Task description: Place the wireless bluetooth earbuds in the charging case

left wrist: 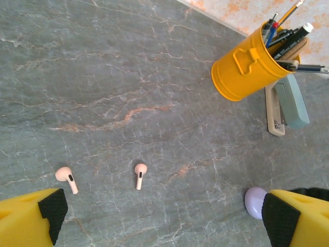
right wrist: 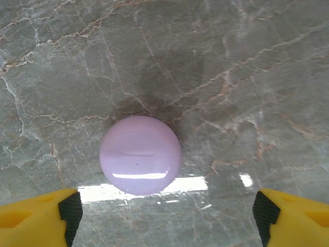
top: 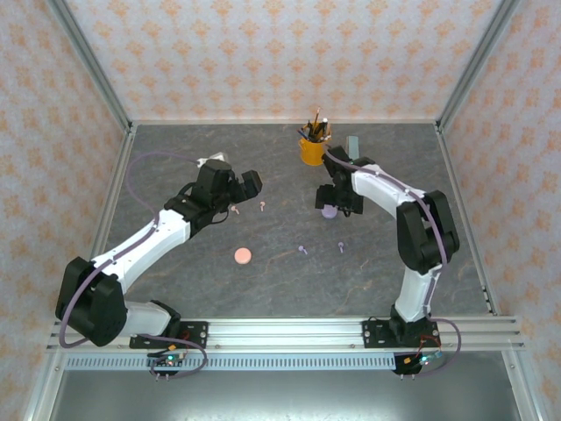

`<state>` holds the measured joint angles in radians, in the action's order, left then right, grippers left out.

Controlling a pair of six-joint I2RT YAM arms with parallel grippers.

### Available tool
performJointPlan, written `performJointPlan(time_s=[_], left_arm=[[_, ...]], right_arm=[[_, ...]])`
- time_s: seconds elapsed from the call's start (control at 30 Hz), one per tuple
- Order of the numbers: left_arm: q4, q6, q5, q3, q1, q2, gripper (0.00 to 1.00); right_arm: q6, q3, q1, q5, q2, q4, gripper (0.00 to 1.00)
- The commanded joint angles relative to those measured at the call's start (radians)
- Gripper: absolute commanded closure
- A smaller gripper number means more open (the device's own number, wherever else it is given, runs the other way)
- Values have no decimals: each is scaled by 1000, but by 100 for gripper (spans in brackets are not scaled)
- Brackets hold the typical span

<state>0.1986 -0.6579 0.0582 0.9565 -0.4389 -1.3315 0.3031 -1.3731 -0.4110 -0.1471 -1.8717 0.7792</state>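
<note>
Grey, veined tabletop [top: 175,289] carries everything in the top view. The left hand [top: 238,188] sits left of the tabletop's middle, its jaws spread wide with nothing between them; one pale pink earbud [top: 233,209] lies just beside it on the near side, and the other pale pink earbud [top: 263,207] lies a little further right. A flat round pink case [top: 243,255] rests closer to the near edge, apart from both; one lilac earbud [top: 303,250] and the other lilac earbud [top: 340,246] lie near each other, right of that case. The right hand [top: 331,200] hangs right of the middle, directly over the lilac case [top: 329,211]. A yellow pen cup [top: 311,149] stands by the far edge, with a grey-green stapler [top: 353,143] just beside it.

From the left wrist, the left hand [left wrist: 165,215] is open, its black pads [left wrist: 51,208] at the picture's two lower corners. Both pale pink earbuds [left wrist: 67,177] [left wrist: 140,172] lie on bare tabletop beyond them, untouched and apart from each other. The lilac case [left wrist: 255,201] peeks out just beside the lower-right pad; the pen cup [left wrist: 247,67] holds pens and pencils, the stapler [left wrist: 288,103] just behind it.

From the right wrist, the right hand [right wrist: 167,213] is open, its pads [right wrist: 69,213] well apart; the lilac case [right wrist: 140,154] lies flat on the tabletop just beyond the gap between them, glossy top up, touching neither.
</note>
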Motion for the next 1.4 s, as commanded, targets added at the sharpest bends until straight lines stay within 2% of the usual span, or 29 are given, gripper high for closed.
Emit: performJointPlan(time_s=[0.0, 0.43, 0.7, 0.87, 1.37], left_arm=[[-5, -14, -11, -5, -8, 13, 0], [-22, -10, -7, -18, -29, -7, 0], [-25, -3, -40, -21, -49, -14, 0], [8, -11, -99, -8, -68, -7, 0], [10, -34, -110, -16, -73, -34, 0]], right_arm=[[-10, -46, -6, -11, -43, 52, 14], [-13, -81, -6, -9, -132, 28, 18], [-14, -96, -7, -7, -153, 12, 21], [-10, -107, -6, -19, -169, 3, 23], [21, -86, -6, -61, -167, -27, 37]])
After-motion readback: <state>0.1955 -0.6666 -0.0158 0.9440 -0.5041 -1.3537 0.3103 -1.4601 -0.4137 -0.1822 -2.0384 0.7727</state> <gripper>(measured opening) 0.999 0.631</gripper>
